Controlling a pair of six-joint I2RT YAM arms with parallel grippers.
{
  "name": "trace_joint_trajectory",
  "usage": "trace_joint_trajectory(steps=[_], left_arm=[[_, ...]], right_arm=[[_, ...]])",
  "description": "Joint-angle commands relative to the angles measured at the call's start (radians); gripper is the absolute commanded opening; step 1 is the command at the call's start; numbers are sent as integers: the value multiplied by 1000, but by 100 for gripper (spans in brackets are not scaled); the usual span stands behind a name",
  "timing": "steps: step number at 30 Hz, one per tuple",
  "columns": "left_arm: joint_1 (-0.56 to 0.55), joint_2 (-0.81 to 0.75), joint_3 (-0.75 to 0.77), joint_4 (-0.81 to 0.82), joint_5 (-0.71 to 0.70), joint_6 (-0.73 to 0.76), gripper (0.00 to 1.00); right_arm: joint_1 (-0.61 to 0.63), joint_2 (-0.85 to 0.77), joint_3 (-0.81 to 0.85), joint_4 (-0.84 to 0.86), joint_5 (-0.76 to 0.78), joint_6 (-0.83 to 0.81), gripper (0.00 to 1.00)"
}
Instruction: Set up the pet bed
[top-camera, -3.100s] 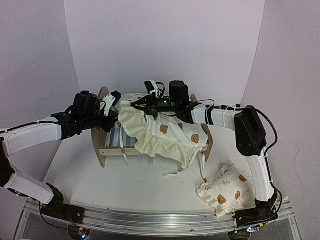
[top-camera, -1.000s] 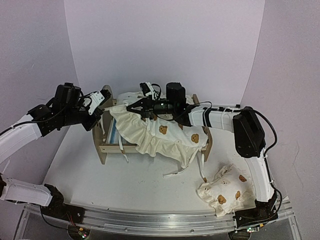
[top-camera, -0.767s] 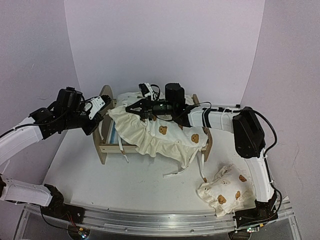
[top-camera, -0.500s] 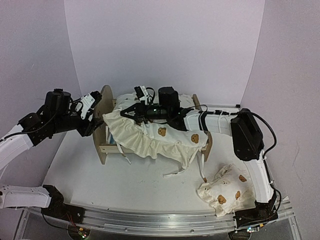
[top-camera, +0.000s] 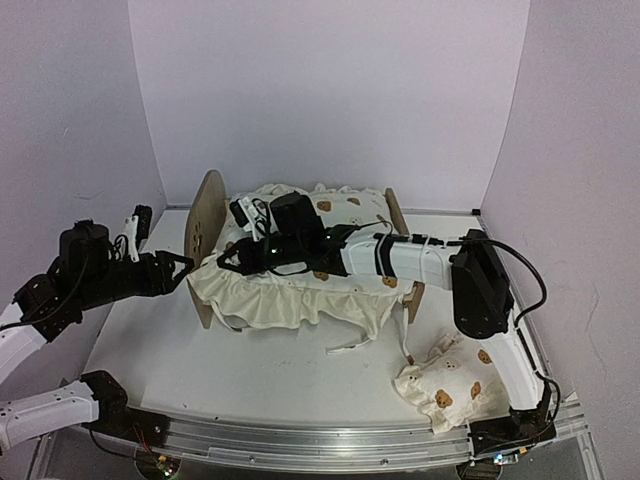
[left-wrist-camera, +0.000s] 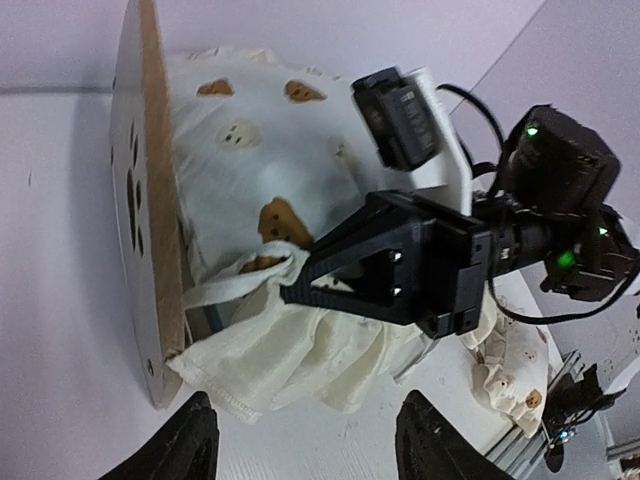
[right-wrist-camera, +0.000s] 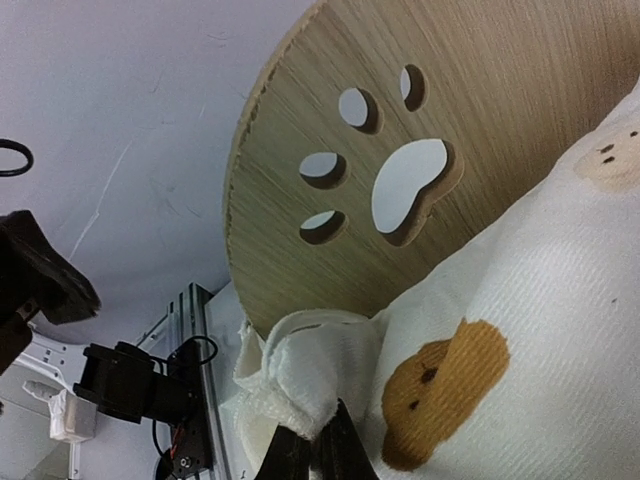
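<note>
- Bench (top-camera: 280, 370): white, with my two arm bases at its near edge.
- Pet bed (top-camera: 207, 215): light wood, standing mid-bench toward the back. The rounded headboard with the paw cutout is on the left and the low footboard on the right. Most of the frame is hidden under fabric.
- Cushion (top-camera: 300, 300): cream with a bear print, spread over the bed from headboard to footboard. Its ruffled edge spills over the near rail.
- Pillow (top-camera: 445, 385): small, with the same bear print. It lies crumpled on the bench at front right, near my right arm's base and well apart from the bed.
- My right fingers (right-wrist-camera: 312, 455): pressed together, pinching a bunched corner of the cushion hem right at the headboard, just below the paw cutout. My right arm reaches across the top of the bed.
- My left fingers (top-camera: 180, 270): spread and holding nothing. They are above the bench just left of the headboard, pointing at it but not touching it.
- Ties (top-camera: 350, 345): thin cream straps trailing off the cushion's near edge onto the bench.
</note>
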Motion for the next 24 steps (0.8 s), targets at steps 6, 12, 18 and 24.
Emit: trace_joint_trajectory(steps=[6,12,18,24], left_arm=[[4,-117,-236,112,-89,-432,41],[4,-206,-465,342,-5,-459,30],[1,-101,-578,568,7,-455,18],[-166,-49,-699,790,-324,-341,7]], right_arm=[[-13,71,148,-133,-71,-66,0],[-71,114,209,-124,-144,75,0],[-105,163,252,-130,-239,133,0],[-105,168,260,-124,-262,136,0]])
